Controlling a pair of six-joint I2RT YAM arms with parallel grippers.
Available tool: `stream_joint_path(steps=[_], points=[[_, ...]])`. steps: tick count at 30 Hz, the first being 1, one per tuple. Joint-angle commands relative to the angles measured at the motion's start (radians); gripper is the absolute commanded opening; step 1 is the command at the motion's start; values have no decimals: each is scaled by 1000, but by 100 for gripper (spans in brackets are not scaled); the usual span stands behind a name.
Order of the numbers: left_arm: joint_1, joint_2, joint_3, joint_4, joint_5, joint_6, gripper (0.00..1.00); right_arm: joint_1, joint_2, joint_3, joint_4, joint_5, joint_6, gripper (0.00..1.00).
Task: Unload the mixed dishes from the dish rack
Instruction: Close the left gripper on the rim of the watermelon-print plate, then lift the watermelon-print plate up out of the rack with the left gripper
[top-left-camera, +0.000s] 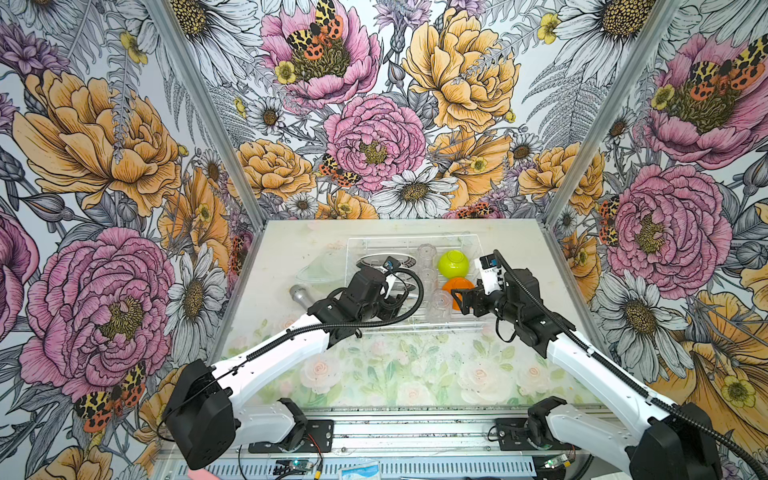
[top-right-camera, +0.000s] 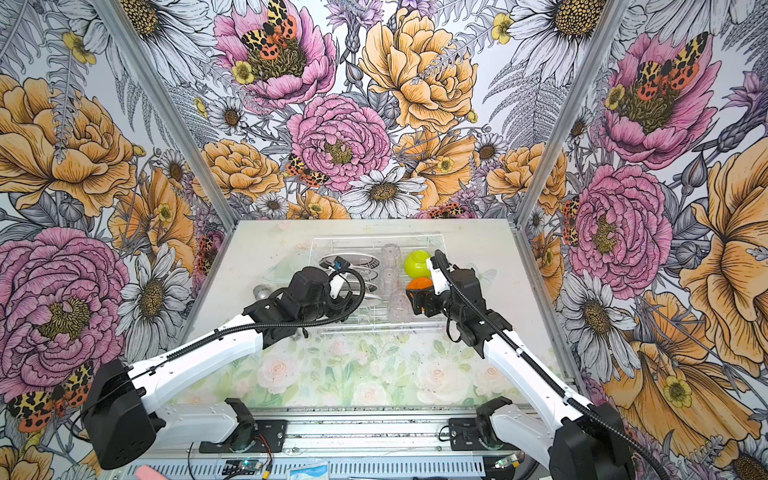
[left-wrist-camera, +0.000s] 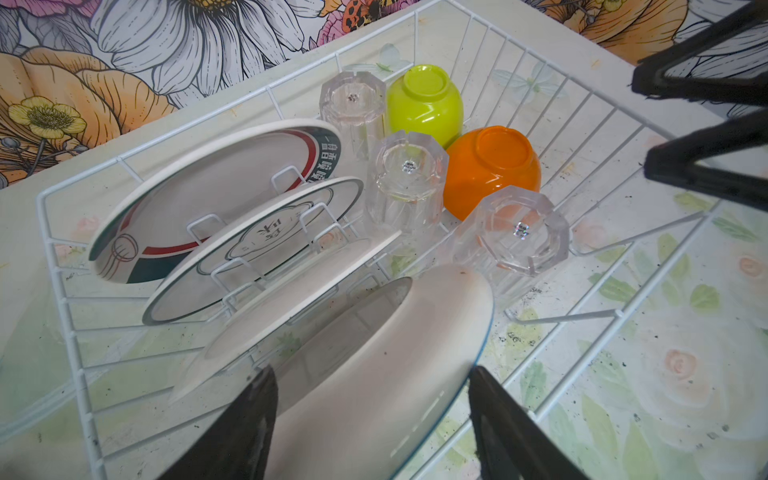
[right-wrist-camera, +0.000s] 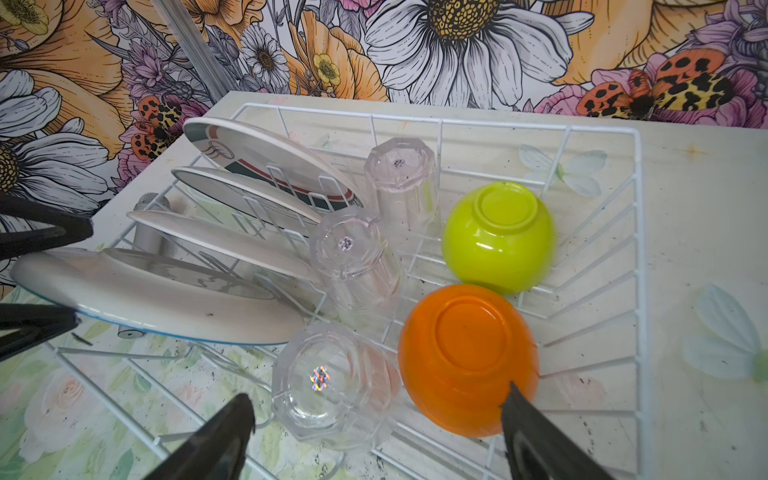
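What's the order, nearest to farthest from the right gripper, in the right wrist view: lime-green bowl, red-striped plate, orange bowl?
1. orange bowl, at the jaws of the right gripper.
2. lime-green bowl, just beyond it.
3. red-striped plate, across the dish rack, on the left arm's side.

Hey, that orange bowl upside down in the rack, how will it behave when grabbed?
The orange bowl looks glossy and rounded, so probably slippery to pinch. It seems plastic, likely light and stiff. Sitting rim-down, it should not roll.

Our left arm reaches forward, wrist angled down | our left gripper: jaws well apart, grip unclear | our right arm reaches forward | our right gripper: jaws spread wide
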Motion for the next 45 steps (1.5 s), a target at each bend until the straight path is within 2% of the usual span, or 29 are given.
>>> stream_joint_path(steps=[1,11,13,21,24,31,38,45], points=[[9,36,-35,-234,-58,-2,68,-8,-25,-4,10,15,17,94],[29,56,-7,-290,-65,54,57,-21,-16,3,10,3,18,94],[29,77,9,-317,-102,68,54,-23,-24,1,8,6,17,94],[24,139,83,-372,-152,119,31,-31,-56,-22,9,26,14,95],[22,144,94,-370,-193,132,25,-33,-55,-27,10,35,18,94],[23,145,98,-367,-262,139,21,-32,-54,-36,10,44,19,95],[24,120,75,-335,-309,111,9,-35,-63,-48,10,50,17,95],[38,12,5,-207,-213,92,4,-35,-62,-54,11,50,22,95]])
